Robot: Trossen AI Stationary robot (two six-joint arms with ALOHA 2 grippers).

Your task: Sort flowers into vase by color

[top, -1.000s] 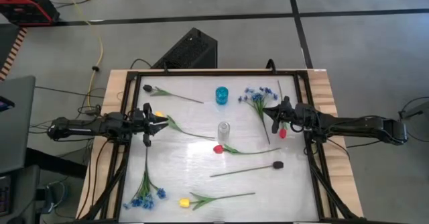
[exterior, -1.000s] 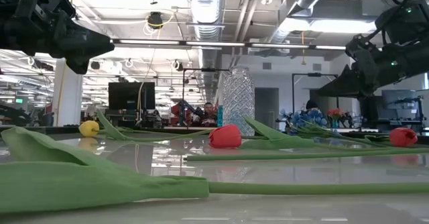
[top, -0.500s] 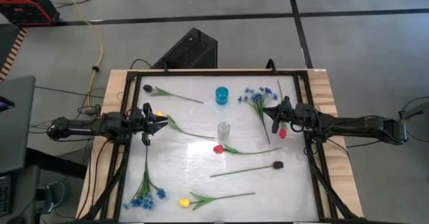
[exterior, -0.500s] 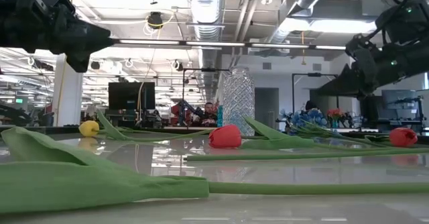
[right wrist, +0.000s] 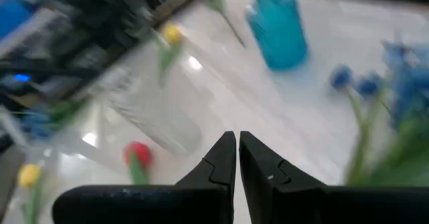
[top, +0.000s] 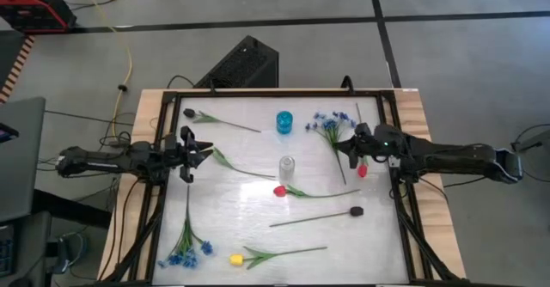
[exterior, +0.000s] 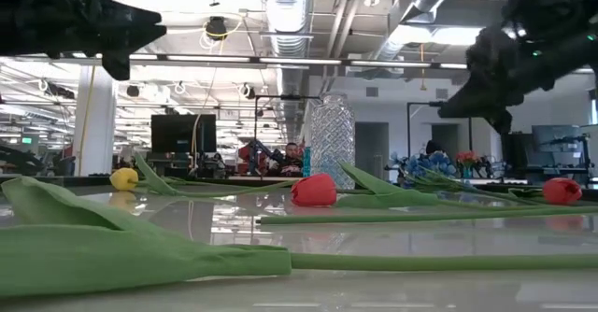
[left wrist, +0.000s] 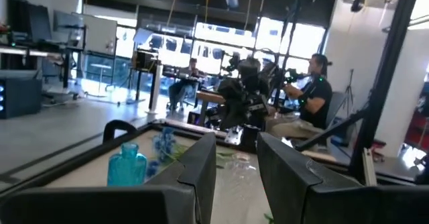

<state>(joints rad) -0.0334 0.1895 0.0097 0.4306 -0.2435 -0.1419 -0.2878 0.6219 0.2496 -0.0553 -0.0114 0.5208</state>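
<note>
Right tool (top: 350, 149), fingers almost shut and empty, hangs above the bench (top: 258, 227); blue flowers (top: 326, 125) lie just beside it, the blue vase (top: 284, 122) farther ahead. Left tool (top: 191, 155), part open, holds nothing. Stems appear light, thin and springy; a mid-stem pinch should hold best.

Overhead camera straight down on the whole table (top: 258, 175), low camera at tabletop level facing the room behind, 2 wrist cameras looking past their own fingers, all 4 views sharing the clear vase (top: 287, 165) mid-table.
</note>
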